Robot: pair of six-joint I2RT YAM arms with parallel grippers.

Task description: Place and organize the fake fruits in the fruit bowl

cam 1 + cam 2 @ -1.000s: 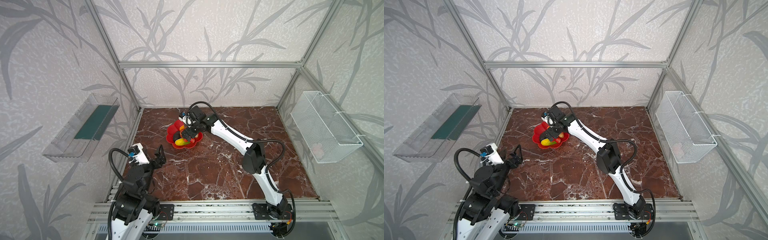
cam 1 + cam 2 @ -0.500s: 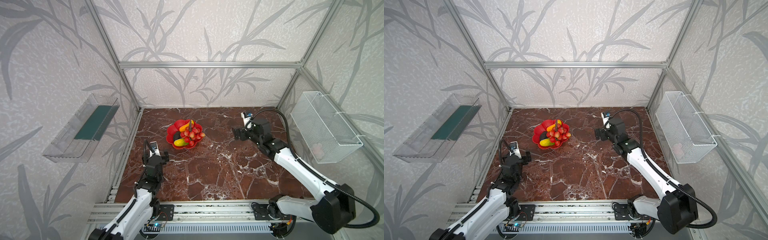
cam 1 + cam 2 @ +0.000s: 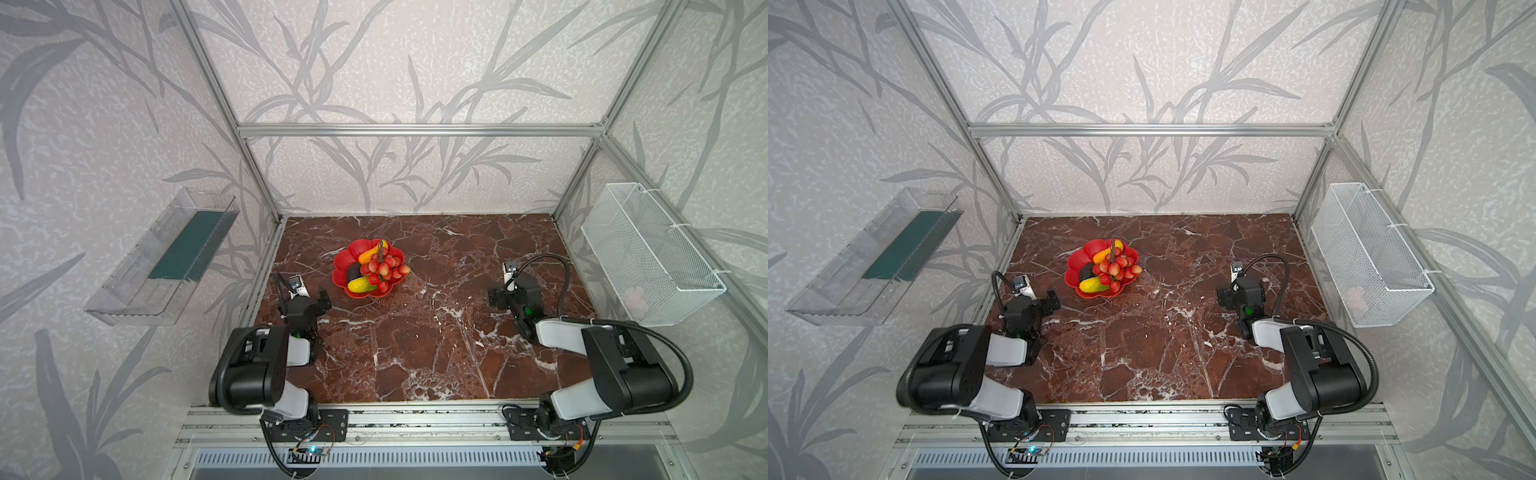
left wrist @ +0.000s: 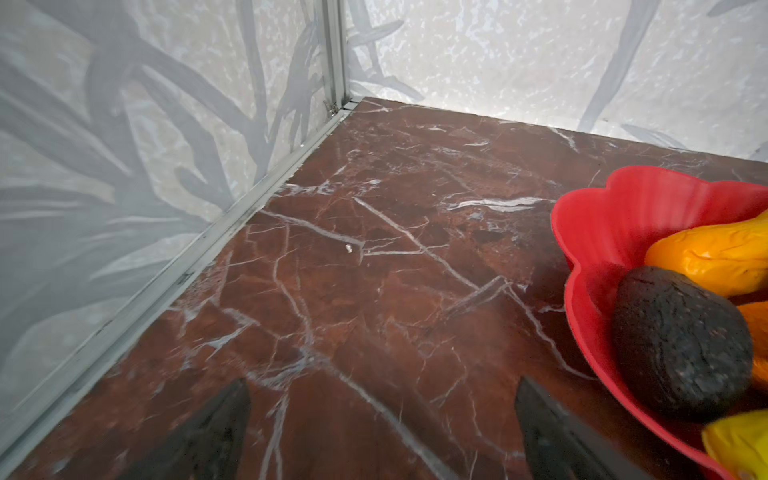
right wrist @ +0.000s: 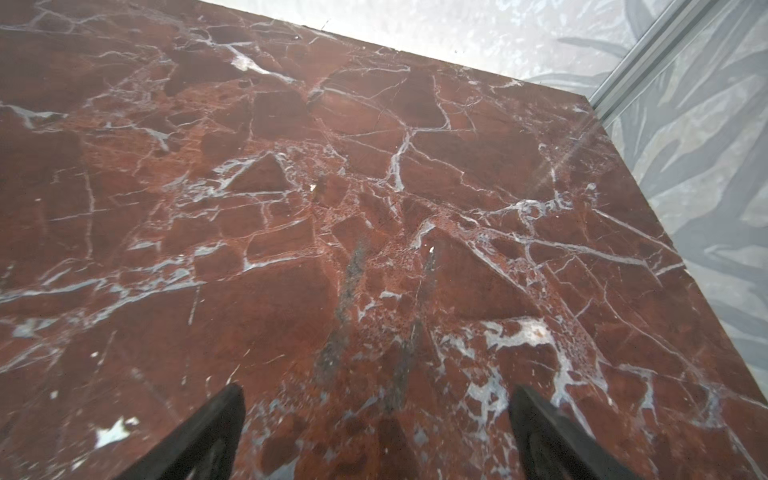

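The fruit bowl (image 3: 341, 266) (image 3: 1074, 266), a red scalloped dish, stands at the back left of the marble floor. In it lie the fake fruits: a bunch of red balls (image 3: 384, 268), a yellow-orange oblong (image 3: 371, 253), a dark avocado (image 3: 353, 273) and a yellow-green oblong (image 3: 362, 285). My left gripper (image 3: 316, 300) (image 4: 383, 386) is open and empty, just left of and in front of the bowl (image 4: 602, 216); the avocado (image 4: 681, 345) shows close by. My right gripper (image 3: 498, 297) (image 5: 377, 390) is open and empty over bare marble, far to the bowl's right.
A clear plastic tray (image 3: 166, 257) hangs on the left wall. On the right wall is a white wire basket (image 3: 648, 253) with a pale object (image 3: 636, 297) inside. Aluminium frame posts edge the floor, and a rail (image 3: 415, 419) runs along the front.
The right arm has drawn out of the bowl and folded back to the right side. The left arm has folded near the bowl's front left, its jaws now wider.
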